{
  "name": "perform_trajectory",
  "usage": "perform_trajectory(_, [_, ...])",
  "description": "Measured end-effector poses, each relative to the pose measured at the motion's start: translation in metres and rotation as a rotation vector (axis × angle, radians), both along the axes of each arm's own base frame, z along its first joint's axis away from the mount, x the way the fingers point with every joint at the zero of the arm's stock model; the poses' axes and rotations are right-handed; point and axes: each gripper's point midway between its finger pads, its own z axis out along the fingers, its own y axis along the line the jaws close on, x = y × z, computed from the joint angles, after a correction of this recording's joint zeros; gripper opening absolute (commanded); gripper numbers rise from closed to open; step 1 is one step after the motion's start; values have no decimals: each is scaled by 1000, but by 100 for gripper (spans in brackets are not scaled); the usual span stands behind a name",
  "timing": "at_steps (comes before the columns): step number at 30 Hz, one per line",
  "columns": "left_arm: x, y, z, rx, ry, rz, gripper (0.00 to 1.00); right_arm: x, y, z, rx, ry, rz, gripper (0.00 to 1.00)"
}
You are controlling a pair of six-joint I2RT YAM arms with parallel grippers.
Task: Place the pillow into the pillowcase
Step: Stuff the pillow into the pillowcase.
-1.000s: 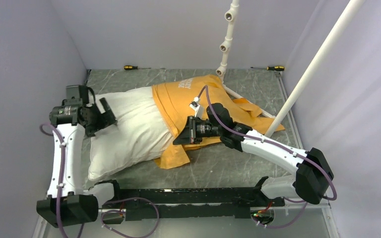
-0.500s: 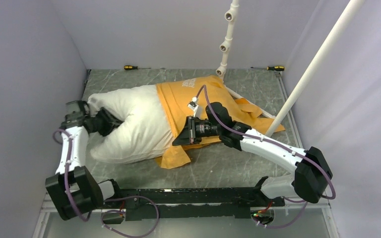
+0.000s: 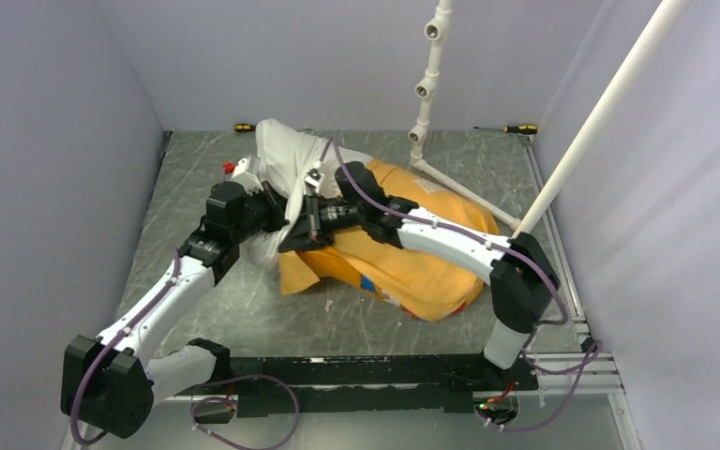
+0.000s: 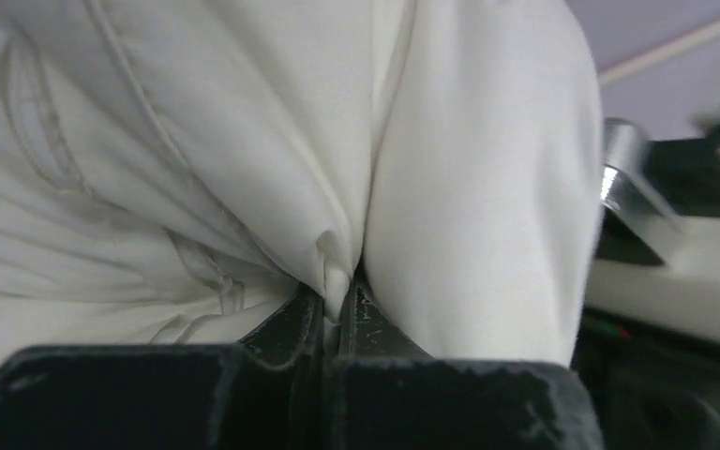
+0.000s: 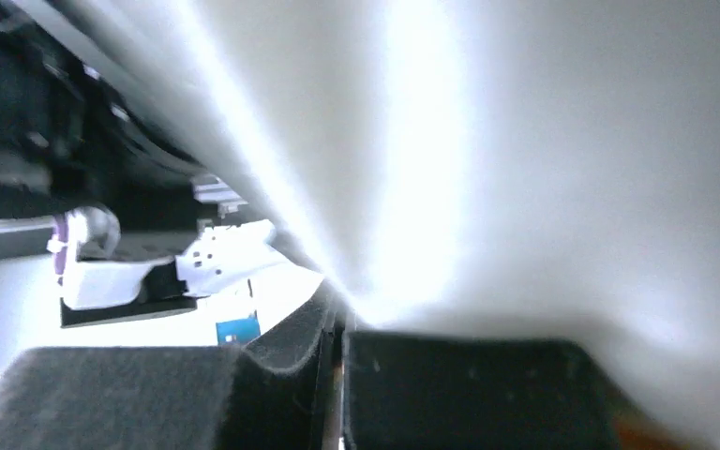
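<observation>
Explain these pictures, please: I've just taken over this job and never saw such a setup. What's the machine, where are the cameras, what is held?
You are seeing two robot arms bolted at the near edge of a table. The wide picture comes from a fixed camera above and behind them: the left arm on the left, the right arm on the right. The other two pictures come from a camera on each wrist, looking along its own fingers. On the table lies a white pillow, seemingly partly inside an orange pillowcase. A screwdriver and a second screwdriver lie at the far edge. The left gripper is shut on a fold of the pillow. The right gripper is shut too, by the pillowcase's mouth; glare hides what it pinches.
</observation>
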Motion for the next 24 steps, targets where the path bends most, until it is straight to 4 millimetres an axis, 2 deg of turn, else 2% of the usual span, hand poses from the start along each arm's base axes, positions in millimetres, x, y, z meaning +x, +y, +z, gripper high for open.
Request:
perform_trajectory(4, [11,-2,-3,46,-49,80,0,-9,30,20,44,-11,64,0])
perform_trajectory(9, [4,12,6,132,-93,136,0,-23,30,24,60,-28,129,0])
perform_trajectory(13, [-17,24,17,194,-100,155,0,-31,27,26,62,-62,158,0])
perform_trajectory(16, [-28,33,29,214,-118,171,0,-28,22,29,68,-77,172,0])
perform_trajectory(19, [-42,47,48,209,-160,213,0,-15,22,38,39,-77,172,0])
perform_trajectory(21, [-49,61,67,196,-210,268,0,-3,29,57,40,-83,199,0])
perform_trajectory(24, [-58,87,104,192,-283,375,0,-1,43,88,97,-123,261,0])
